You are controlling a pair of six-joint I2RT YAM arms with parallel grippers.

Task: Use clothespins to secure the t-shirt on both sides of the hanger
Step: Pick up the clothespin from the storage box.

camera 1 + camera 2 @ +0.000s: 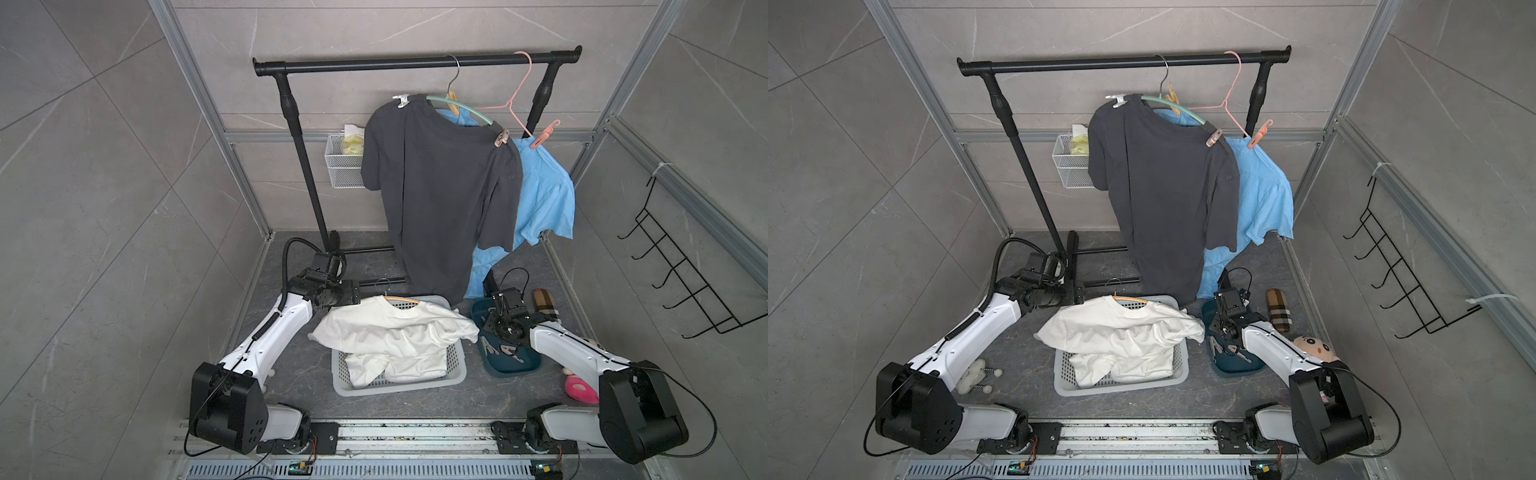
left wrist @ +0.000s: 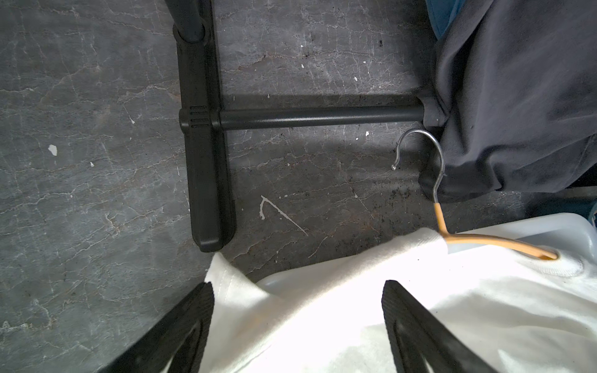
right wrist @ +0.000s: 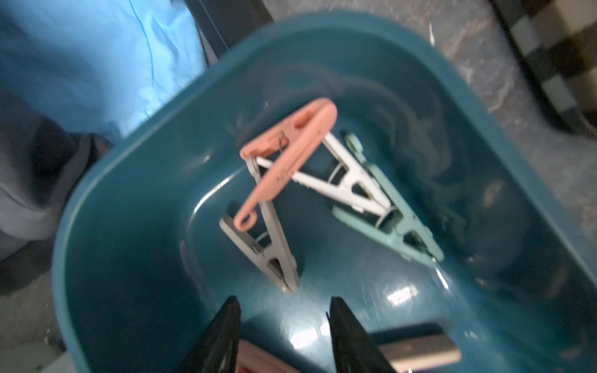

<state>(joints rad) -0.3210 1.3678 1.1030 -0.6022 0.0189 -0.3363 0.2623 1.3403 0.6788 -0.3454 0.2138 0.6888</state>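
Observation:
A white t-shirt (image 1: 395, 336) (image 2: 420, 306) on an orange hanger (image 1: 401, 300) (image 2: 484, 240) lies over a grey basket (image 1: 457, 374). My left gripper (image 2: 297, 287) hovers open over the shirt's shoulder edge, holding nothing. In the right wrist view a teal tray (image 3: 129, 258) (image 1: 523, 365) holds loose clothespins: pink (image 3: 287, 161), grey (image 3: 268, 245), white (image 3: 342, 184) and mint (image 3: 391, 222). My right gripper (image 3: 284, 303) is open just short of the grey one, its jaws apart and empty. A black t-shirt (image 1: 440, 187) hangs on the rack with a clothespin on each shoulder (image 1: 401, 101) (image 1: 501, 138).
The black rack (image 1: 415, 62) stands at the back, its foot (image 2: 206, 181) near my left gripper. A blue t-shirt (image 1: 544, 199) hangs behind the black one on a pink hanger. A wire basket (image 1: 345, 166), a checked case (image 1: 544, 305) and plush toys (image 1: 1312, 347) lie around.

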